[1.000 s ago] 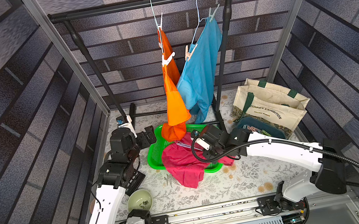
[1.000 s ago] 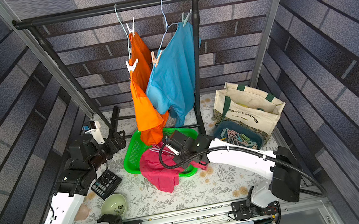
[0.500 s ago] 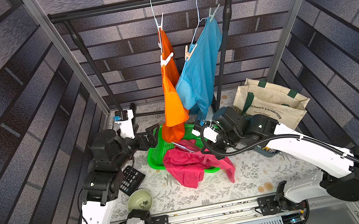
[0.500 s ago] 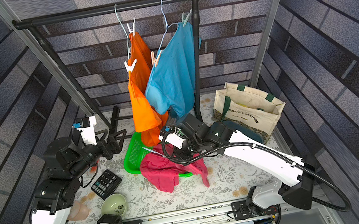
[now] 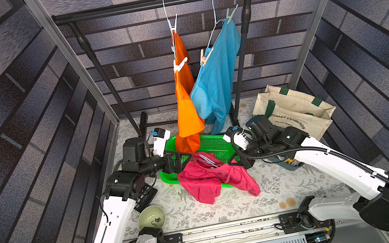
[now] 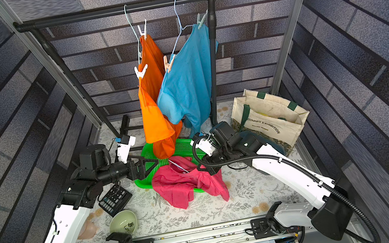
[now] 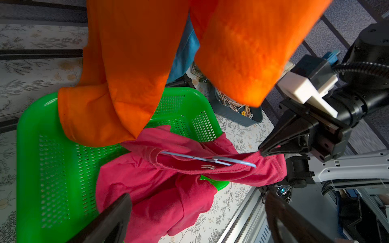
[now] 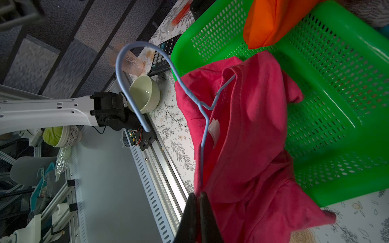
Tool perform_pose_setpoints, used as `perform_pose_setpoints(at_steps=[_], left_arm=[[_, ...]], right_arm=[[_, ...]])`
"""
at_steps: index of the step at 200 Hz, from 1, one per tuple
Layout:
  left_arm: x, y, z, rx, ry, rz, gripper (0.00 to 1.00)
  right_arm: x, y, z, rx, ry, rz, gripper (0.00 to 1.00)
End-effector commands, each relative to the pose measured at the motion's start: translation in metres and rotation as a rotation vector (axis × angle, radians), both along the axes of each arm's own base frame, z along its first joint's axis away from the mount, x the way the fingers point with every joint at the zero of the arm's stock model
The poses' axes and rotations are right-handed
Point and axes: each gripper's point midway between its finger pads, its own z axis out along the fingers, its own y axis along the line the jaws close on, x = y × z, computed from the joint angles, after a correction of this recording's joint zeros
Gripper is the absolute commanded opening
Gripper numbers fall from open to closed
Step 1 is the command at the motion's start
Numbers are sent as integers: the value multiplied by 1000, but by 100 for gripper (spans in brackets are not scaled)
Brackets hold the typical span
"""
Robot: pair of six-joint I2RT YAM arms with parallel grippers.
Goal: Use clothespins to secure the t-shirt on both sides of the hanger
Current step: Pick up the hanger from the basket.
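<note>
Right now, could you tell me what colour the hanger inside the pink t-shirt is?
The hanger is light blue, clearest in the right wrist view.

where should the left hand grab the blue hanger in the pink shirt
I'd grip the hanger at its bare neck under the hook, clear of the pink t-shirt collar. The rest of the wire lies in or against cloth, and the right hand is shut on one shoulder end. Bring the open left hand in from the opposite side, jaws across the wire.

High stereo overview; wrist close-ups sharing basket
</note>
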Motion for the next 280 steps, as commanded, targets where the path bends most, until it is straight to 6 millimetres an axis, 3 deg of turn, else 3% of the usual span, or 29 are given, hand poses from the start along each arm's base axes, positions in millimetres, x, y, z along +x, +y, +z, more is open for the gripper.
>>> perform_pose_setpoints(at_steps=[1,35,76,130,186,238,280], left_arm=[[-1,-21,-1,8,-40,-103,100],[-5,-54,-26,37,22,-217,96],[14,-61,-41,89,0,-159,90],[59,-80,-46,69,-20,-78,65],[64,-115,-57,94,-4,-148,58],[70,-127,-54,66,-3,-168,51],[82,-134,-52,38,12,-140,18]], right_arm=[[-2,2,24,107,-20,2,0],[6,-4,21,108,-11,-35,0],[14,-7,18,127,19,-58,0],[15,-9,15,125,27,-63,0],[16,-14,12,124,31,-75,0],[18,-18,10,126,37,-85,0],[20,-19,7,122,44,-96,0]])
